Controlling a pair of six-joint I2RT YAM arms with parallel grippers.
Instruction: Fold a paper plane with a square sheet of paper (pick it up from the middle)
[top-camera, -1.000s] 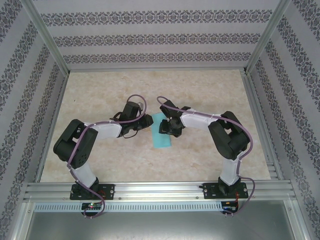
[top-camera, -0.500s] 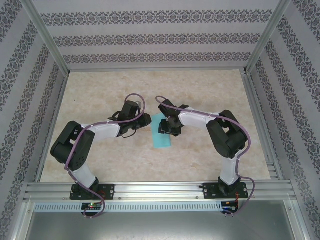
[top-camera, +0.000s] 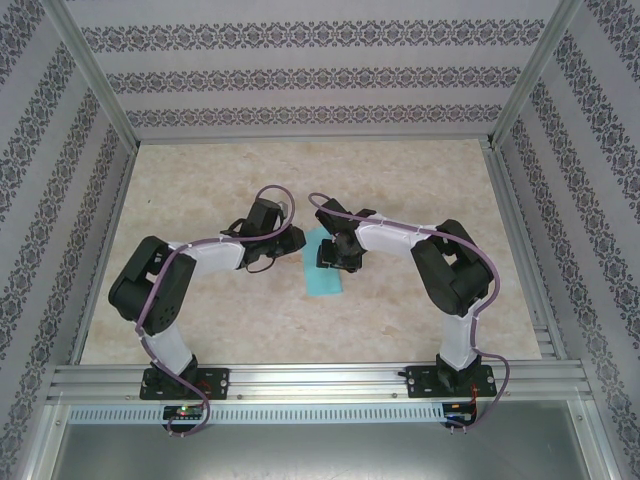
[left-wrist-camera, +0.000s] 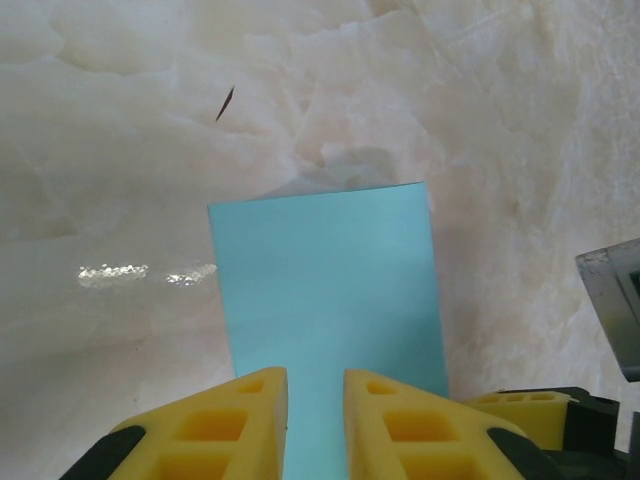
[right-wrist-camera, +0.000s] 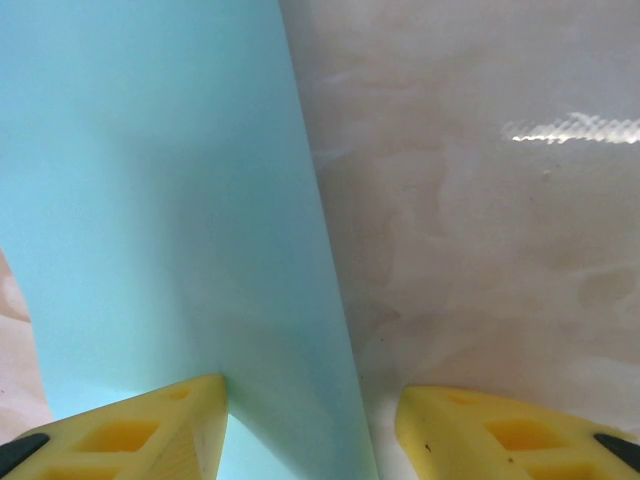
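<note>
Though thin, turquoise paper (left-wrist-camera: 325, 290) lies smooth, rectangular.

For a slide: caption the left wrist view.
Left hand, narrowly open, above a turquoise paper lying on the table.

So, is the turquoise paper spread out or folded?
Folded: the turquoise paper lies as a narrow rectangle, not a square; no pointed nose yet.

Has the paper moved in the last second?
No. In the top view the paper lies at the same spot and angle relative to the front rail.
</note>
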